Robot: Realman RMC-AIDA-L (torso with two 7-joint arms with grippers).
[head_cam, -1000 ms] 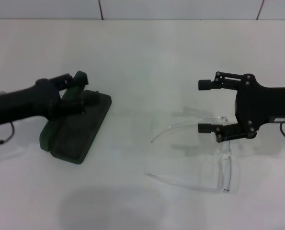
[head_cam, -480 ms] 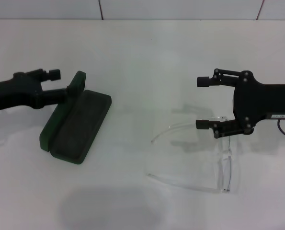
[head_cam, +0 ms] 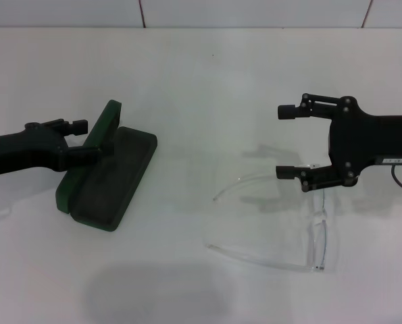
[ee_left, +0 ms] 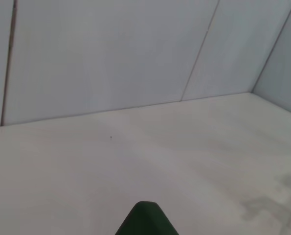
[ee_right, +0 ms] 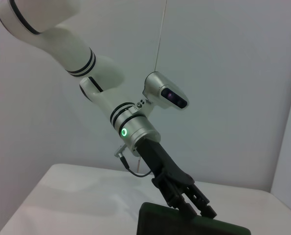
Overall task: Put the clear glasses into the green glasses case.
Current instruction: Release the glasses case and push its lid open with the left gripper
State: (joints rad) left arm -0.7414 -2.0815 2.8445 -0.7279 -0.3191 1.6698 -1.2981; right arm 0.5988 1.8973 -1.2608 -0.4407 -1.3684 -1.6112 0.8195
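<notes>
The green glasses case (head_cam: 113, 179) lies open on the left of the table, its lid (head_cam: 105, 121) standing up. My left gripper (head_cam: 84, 140) is open at the lid's outer side, and its lower finger overlaps the lid edge. A green corner of the lid (ee_left: 146, 220) shows in the left wrist view. The clear glasses (head_cam: 318, 233) lie unfolded on the right, arms pointing toward the case. Just above their far arm hovers my right gripper (head_cam: 286, 142), open and holding nothing. The right wrist view shows the left gripper (ee_right: 199, 205) at the case (ee_right: 184, 226).
A white table (head_cam: 201, 81) carries everything, with a white panelled wall (head_cam: 255, 12) behind it. Bare tabletop lies between the case and the glasses.
My left gripper has drawn back to the left off the case's base and now sits behind the lid. The right gripper has barely shifted. The glasses have not moved.
</notes>
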